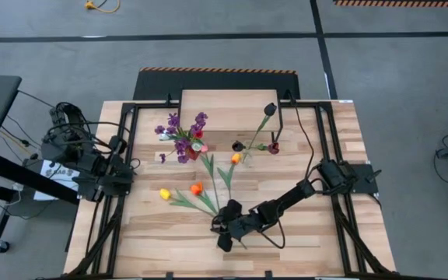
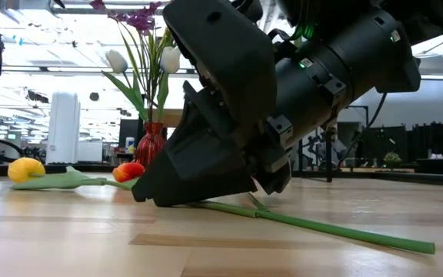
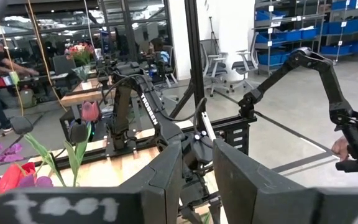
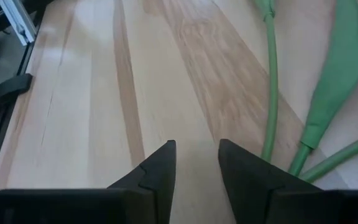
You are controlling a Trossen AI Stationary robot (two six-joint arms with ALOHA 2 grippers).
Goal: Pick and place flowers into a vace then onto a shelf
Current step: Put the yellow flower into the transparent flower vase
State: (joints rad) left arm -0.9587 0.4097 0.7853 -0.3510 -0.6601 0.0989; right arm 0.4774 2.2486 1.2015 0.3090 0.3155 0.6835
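one vase (image 1: 192,151), one shelf (image 1: 228,109), two arms

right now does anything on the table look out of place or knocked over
Several tulips lie flat on the tabletop rather than in the red vase: a yellow one, an orange one, and more toward the shelf. The right gripper is low beside their green stems, holding nothing.

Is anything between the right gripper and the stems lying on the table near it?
Nothing visible. The right gripper is low over bare tabletop, its fingers apart with nothing between them. The nearest green stem lies just beside it, with only open wood between.
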